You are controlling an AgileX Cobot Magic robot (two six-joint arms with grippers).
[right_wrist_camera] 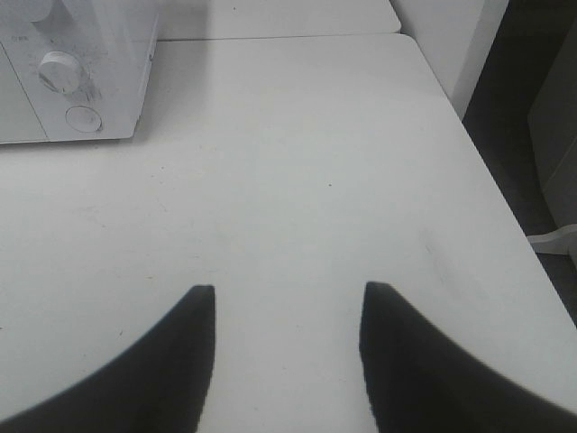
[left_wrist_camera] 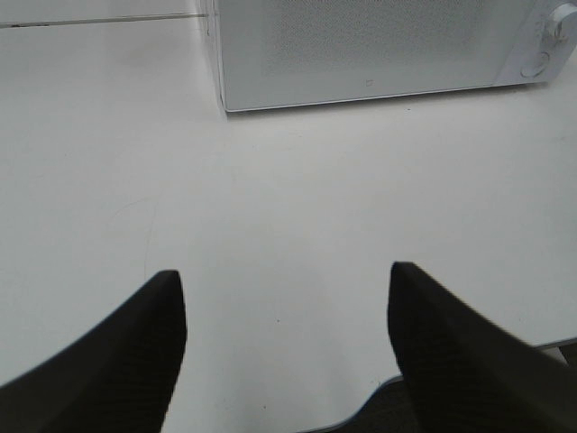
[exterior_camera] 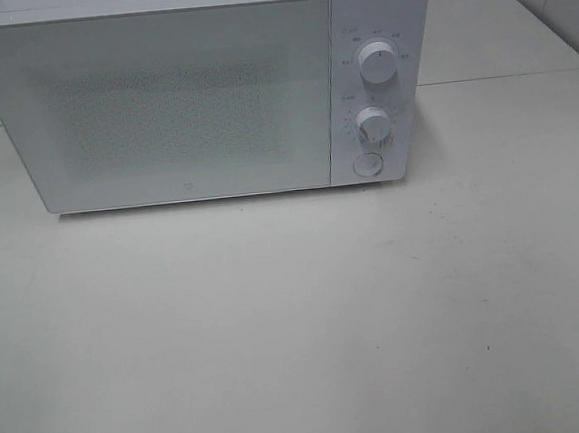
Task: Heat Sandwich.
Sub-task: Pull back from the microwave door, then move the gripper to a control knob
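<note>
black two-fingered left gripper [left_wrist_camera: 286, 271] and right gripper [right_wrist_camera: 288, 289], both spread and empty, over flat white table [exterior_camera: 298, 326]; boxy white microwave [exterior_camera: 160, 106] door shut; sandwich not in view, so heating progress cannot be told.

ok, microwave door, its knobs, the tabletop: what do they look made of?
Door: probably glass or glossy plastic over a screen; a fine dotted pattern shows through. Knobs: likely moulded white plastic, smooth, satin. Tabletop: smooth white, laminate-like, low sheen, a few faint scuffs; core cannot be told.
</note>
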